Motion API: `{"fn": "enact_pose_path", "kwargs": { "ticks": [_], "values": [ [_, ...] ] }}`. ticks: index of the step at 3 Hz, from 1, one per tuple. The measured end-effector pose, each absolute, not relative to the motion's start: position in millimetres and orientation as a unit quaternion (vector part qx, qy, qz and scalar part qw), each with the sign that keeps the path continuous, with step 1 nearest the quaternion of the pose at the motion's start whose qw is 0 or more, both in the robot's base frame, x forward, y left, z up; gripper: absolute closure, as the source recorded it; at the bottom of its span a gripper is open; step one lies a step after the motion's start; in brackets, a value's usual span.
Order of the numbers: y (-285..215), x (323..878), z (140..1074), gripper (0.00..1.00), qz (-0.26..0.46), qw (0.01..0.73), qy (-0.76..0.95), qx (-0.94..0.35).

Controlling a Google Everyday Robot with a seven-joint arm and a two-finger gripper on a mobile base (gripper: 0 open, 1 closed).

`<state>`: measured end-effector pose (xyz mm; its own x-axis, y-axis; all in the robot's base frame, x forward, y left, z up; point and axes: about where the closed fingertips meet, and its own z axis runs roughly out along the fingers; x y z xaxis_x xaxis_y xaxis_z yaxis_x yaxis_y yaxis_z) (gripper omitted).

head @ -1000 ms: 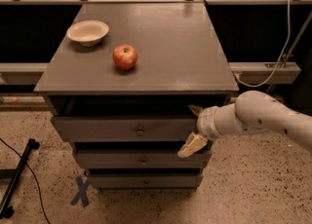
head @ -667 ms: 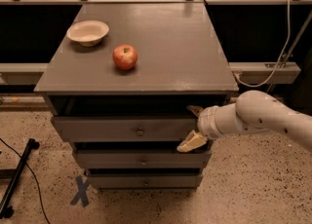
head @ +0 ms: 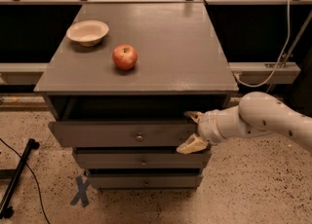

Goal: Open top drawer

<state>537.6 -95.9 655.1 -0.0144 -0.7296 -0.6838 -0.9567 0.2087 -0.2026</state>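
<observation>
The tool (head: 193, 131) sits at the right end of the top drawer (head: 122, 134). Its upper finger (head: 194, 117) is at the top edge of the front and its lower finger (head: 191, 145) at the bottom edge, so it appears clamped on the front's full height. The white arm (head: 258, 118) reaches in from the right, level with that drawer and clear of the cabinet's side.

The top drawer stands a little way out under the overhanging surface (head: 170, 57), with a dark gap showing above its front edge. Its round knob (head: 140, 138) at centre is untouched, well to the left of the tool. The middle drawer (head: 141, 159) and bottom drawer (head: 144, 180) below are narrower and set further back.

On the surface an apple (head: 125, 57) lies left of centre, away from the front edge, and a pale bowl (head: 87, 32) stands behind it near the left edge. The right half is bare.

In front of the cabinet is speckled floor (head: 253, 189), with a blue cross (head: 81, 191) marked at the lower left and a black stand (head: 17, 184) further left.
</observation>
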Motion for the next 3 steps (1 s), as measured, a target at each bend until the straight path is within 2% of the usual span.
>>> {"fn": "enact_pose_path", "kwargs": {
  "ticks": [2, 3],
  "values": [
    [-93.2, 516.8, 656.7, 0.30, 0.180, 0.340, 0.688, -0.616],
    [-98.1, 488.5, 657.9, 0.29, 0.201, 0.327, 0.690, -0.614]
  ]
}}
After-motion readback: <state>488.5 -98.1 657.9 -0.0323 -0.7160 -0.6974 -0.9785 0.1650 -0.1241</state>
